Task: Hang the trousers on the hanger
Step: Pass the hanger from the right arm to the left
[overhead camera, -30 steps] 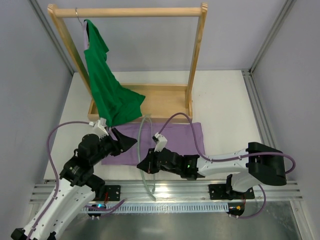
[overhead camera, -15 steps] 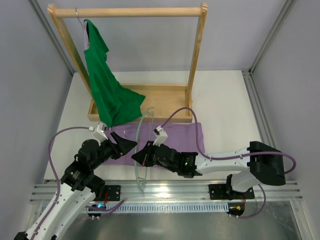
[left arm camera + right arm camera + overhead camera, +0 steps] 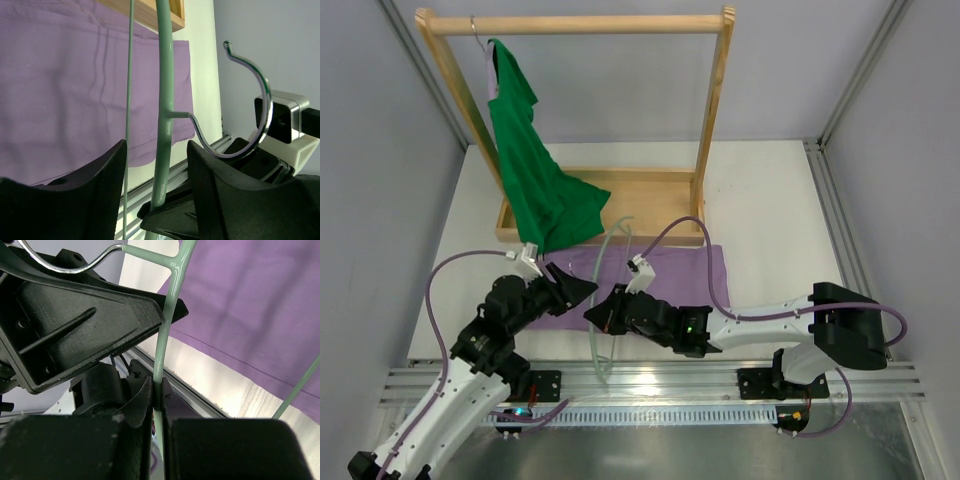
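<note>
The right tool (image 3: 156, 390) is clenched on the hanger (image 3: 170, 300), pinching its pale green shoulder bar edge-on. The left tool (image 3: 157, 150) stands released, jaws apart on either side of that same bar, just short of where the wire hook (image 3: 264, 87) springs out. This reads as a handover or a two-handed steadying. To do it well, the left tool should close squarely on the bar below the hook's root, and the right should let go only once that grip is firm. The thin lower bar (image 3: 130, 75) should stay free and lifted, so a leg can pass over it. The trousers (image 3: 675, 270) lie flat on the counter (image 3: 760, 200) just beyond both tools, not yet on the hanger. Some things are hard to read. The hanger's near end fades against the metal rail (image 3: 670, 385) from above, and whether it rests there I cannot tell. The left tool covers the trousers' near-left corner, and no waistband detail shows. The hanger's far tip blurs into the wooden rack (image 3: 713, 120), where the green shirt (image 3: 525, 180) hangs.
</note>
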You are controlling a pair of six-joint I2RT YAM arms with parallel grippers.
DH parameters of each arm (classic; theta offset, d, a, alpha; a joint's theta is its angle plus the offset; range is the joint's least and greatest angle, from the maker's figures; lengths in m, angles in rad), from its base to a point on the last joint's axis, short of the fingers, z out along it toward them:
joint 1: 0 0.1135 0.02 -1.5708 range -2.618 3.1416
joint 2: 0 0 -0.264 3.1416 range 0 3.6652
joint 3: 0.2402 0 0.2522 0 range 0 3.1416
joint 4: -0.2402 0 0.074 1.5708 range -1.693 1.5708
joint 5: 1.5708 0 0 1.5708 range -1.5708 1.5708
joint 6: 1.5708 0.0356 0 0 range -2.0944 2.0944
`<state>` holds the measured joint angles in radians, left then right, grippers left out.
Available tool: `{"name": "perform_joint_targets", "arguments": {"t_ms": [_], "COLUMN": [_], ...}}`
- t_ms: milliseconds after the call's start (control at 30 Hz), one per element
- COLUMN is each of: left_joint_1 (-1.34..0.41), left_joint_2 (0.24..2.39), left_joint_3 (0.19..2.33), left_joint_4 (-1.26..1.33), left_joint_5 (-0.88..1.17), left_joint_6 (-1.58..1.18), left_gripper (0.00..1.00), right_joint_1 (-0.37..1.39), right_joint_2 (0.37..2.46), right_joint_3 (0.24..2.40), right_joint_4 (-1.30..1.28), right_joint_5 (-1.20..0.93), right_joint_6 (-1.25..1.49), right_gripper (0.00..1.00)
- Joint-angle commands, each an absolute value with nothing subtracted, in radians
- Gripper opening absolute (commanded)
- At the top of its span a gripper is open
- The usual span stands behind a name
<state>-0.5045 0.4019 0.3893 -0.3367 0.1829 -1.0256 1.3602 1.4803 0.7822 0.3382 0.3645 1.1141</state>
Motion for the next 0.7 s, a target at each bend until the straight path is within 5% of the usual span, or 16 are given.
{"name": "perform_joint_targets", "arguments": {"t_ms": [0, 367, 667], "left_joint_1": [-0.523, -0.646, -0.704], "left_joint_2": [0.406, 0.534, 0.591], "left_joint_3": [0.379, 0.377, 0.399], "left_joint_4": [-0.258, -0.186, -0.178], "left_joint_5": [0.176, 0.069, 0.014], "left_joint_6": [-1.037, -1.035, -1.042], "left_gripper": [0.52, 0.49, 0.03], "right_joint_1": [1.367, 1.367, 1.367], "right_joint_2": [1.460, 1.463, 1.439], "right_joint_3": [0.827, 0.821, 0.770], "right_joint_4": [0.388, 0.393, 0.368], "right_joint_5": [0.426, 0.417, 0.397], "right_joint_6": [1.108, 1.101, 1.126], "right_gripper": [0.04, 0.04, 0.04]}}
